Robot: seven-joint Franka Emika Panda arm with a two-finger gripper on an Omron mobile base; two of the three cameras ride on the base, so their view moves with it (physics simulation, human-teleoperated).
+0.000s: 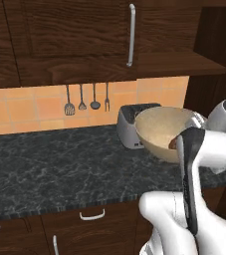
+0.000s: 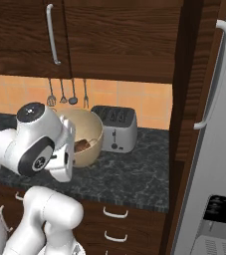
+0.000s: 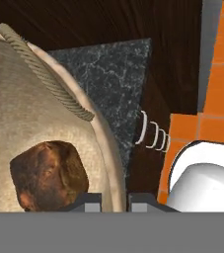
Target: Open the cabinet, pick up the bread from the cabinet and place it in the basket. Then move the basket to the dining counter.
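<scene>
The cabinet is dark brown wood with visible grain, its bar handle smooth silvery metal. The tabletop looks like polished black stone veined with grey. The basket has a finely woven, matt tan surface with a twisted rope handle. The bread is rough and crusty brown. The toaster is brushed silver.

The tan basket sits tilted above the black bench, just beside the toaster, with the brown bread inside it.
</scene>
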